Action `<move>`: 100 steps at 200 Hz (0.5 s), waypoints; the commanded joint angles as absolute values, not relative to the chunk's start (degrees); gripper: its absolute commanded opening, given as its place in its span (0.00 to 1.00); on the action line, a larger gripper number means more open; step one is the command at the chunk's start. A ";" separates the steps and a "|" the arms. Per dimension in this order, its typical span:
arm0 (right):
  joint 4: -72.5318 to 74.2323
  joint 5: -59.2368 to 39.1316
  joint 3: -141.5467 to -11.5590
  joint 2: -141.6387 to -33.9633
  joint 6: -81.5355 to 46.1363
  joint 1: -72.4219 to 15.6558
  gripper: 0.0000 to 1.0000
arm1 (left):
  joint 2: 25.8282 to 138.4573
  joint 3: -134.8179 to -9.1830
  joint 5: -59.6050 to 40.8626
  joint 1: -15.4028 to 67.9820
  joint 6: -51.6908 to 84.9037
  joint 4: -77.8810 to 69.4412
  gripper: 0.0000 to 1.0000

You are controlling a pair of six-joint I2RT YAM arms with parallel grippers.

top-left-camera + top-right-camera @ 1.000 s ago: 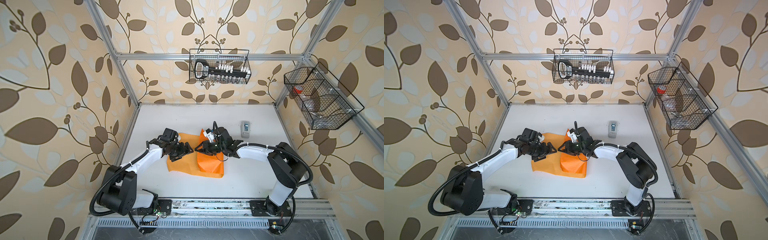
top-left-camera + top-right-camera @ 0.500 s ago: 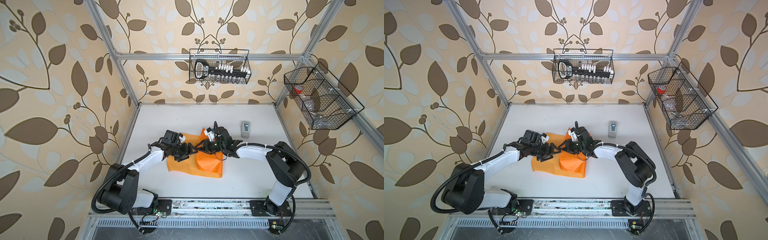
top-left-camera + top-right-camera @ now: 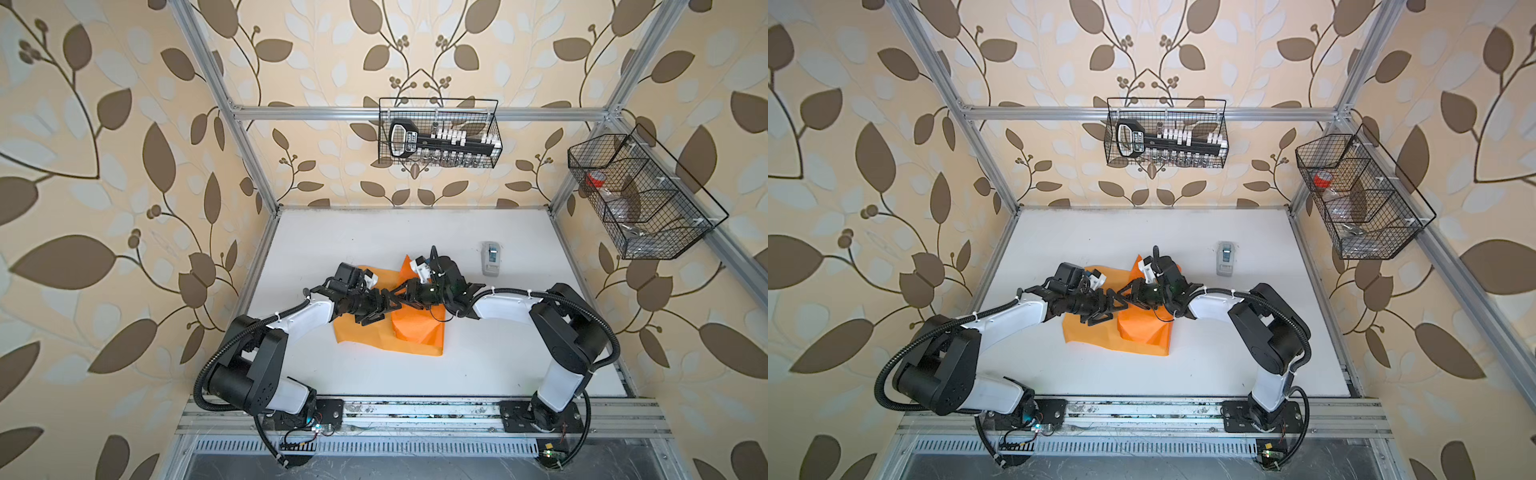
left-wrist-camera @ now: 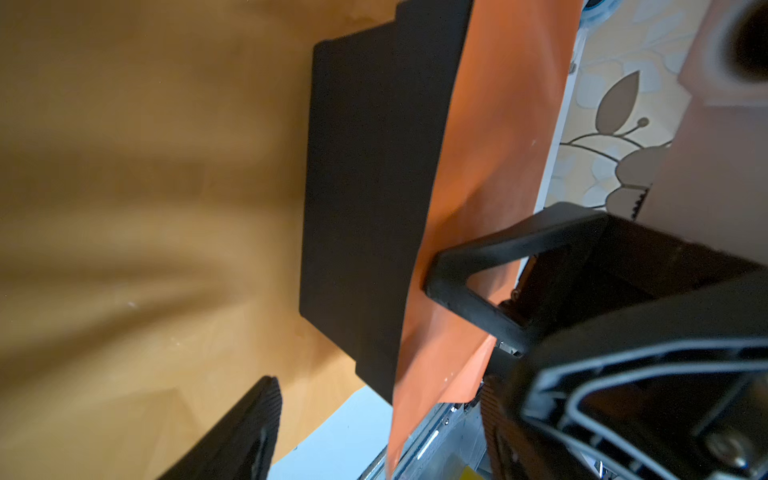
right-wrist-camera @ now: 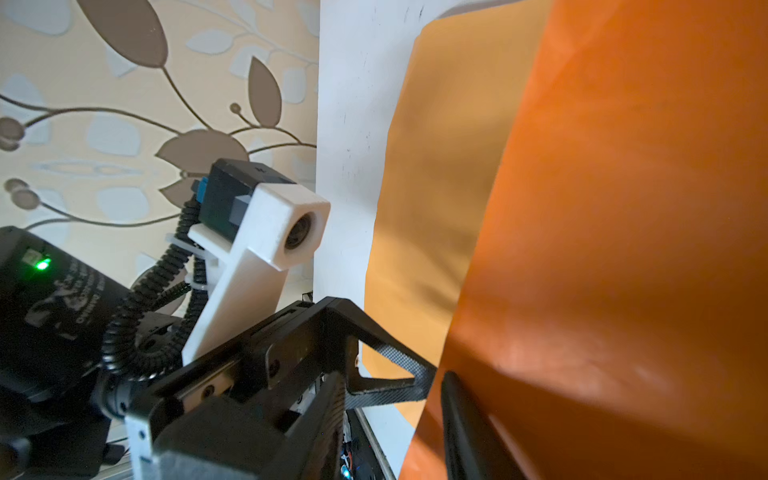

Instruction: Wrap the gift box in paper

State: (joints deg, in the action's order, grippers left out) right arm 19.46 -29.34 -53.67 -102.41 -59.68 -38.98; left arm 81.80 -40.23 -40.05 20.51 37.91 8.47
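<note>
White tabletop (image 3: 374,241) bears the paper (image 3: 361,336), one flap raised against the box (image 4: 365,187) just ahead of the wide-open left fingers (image 4: 249,432); right fingers (image 4: 511,247) touch that flap, grip unclear; most wrapping seems left.

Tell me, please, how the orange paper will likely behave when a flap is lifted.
The paper is probably floppy: its raised flap curves against the gift box. Its sheen in the right wrist view suggests it may slip. Visible creases suggest it holds folds.
</note>
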 commanded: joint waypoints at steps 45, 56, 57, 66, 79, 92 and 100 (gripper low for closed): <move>20.38 -29.78 -50.80 -102.67 -62.60 -39.68 0.40 | 79.57 -41.35 -39.18 24.26 37.35 4.75 0.76; 20.77 -29.93 -50.63 -102.49 -63.06 -39.74 0.39 | 80.59 -41.96 -38.31 25.14 37.04 5.29 0.74; 20.80 -29.95 -50.63 -102.48 -63.04 -39.73 0.39 | 80.68 -41.99 -38.23 25.18 37.02 5.32 0.73; 20.92 -29.93 -50.45 -102.23 -63.35 -39.69 0.39 | 81.52 -42.36 -37.69 25.86 36.52 5.70 0.71; 20.92 -29.96 -50.45 -101.90 -63.43 -39.64 0.39 | 82.18 -42.11 -36.94 26.19 36.39 5.65 0.69; 20.92 -29.94 -50.45 -101.69 -63.62 -39.64 0.39 | 82.18 -41.61 -36.74 26.19 36.64 4.98 0.66; 20.99 -29.98 -50.37 -101.58 -63.73 -39.65 0.39 | 82.18 -41.32 -36.50 26.19 36.71 4.71 0.64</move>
State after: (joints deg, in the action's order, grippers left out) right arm 22.50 -29.43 -52.05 -102.39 -61.98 -39.07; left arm 81.87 -40.51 -38.11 25.93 37.60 6.83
